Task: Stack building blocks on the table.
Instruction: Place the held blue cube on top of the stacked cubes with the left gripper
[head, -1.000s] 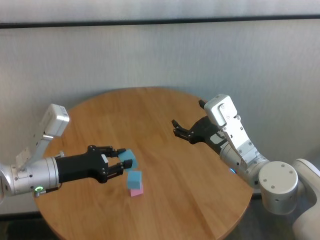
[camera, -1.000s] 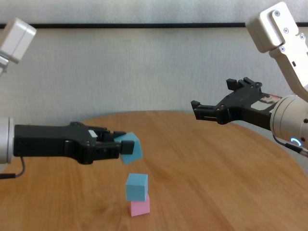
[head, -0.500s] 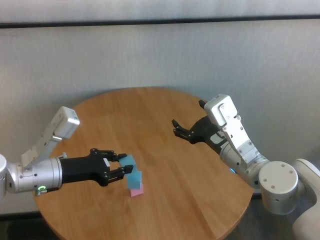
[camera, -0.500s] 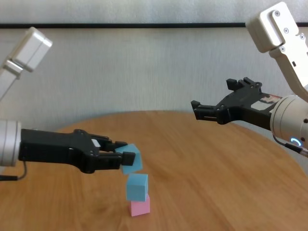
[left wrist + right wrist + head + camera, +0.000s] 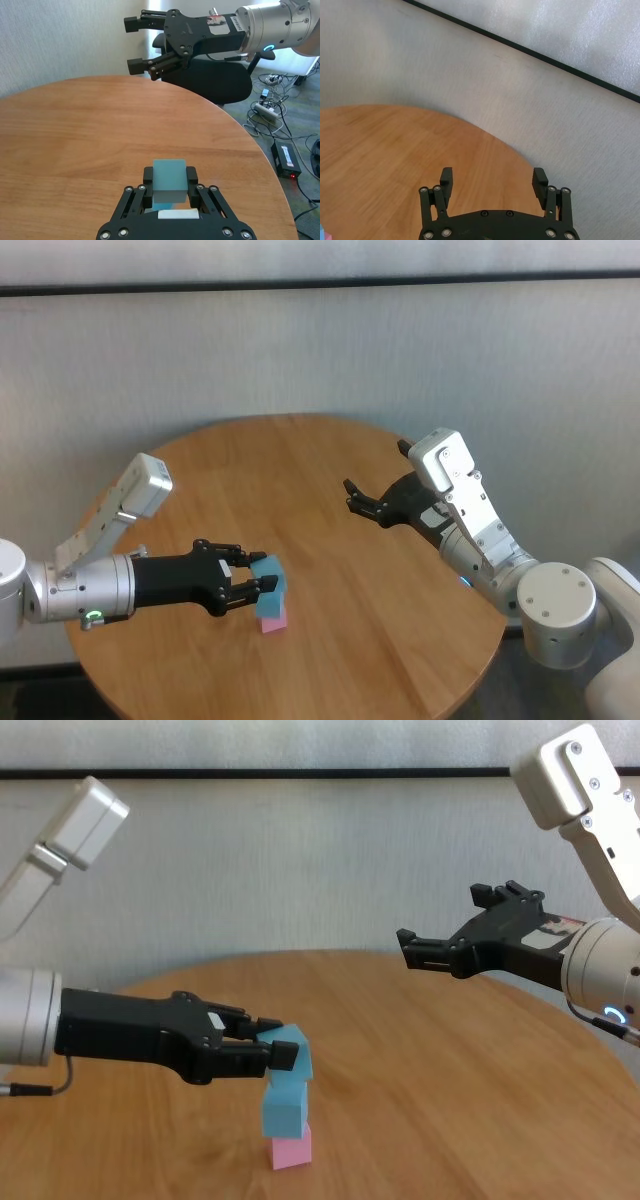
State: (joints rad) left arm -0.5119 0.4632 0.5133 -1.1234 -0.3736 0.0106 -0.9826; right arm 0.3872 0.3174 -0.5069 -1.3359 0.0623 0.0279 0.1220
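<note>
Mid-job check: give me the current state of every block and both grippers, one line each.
Pink block: on the table, bottom of the stack.
Lower blue block: resting on the pink block.
Upper blue block: held, right above the lower blue block, tilted; contact unclear.
Left gripper: shut on the upper blue block.
Right gripper: open, empty, raised above the table.

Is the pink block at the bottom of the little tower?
Yes: the pink block rests on the table with a blue block stacked on it.
</note>
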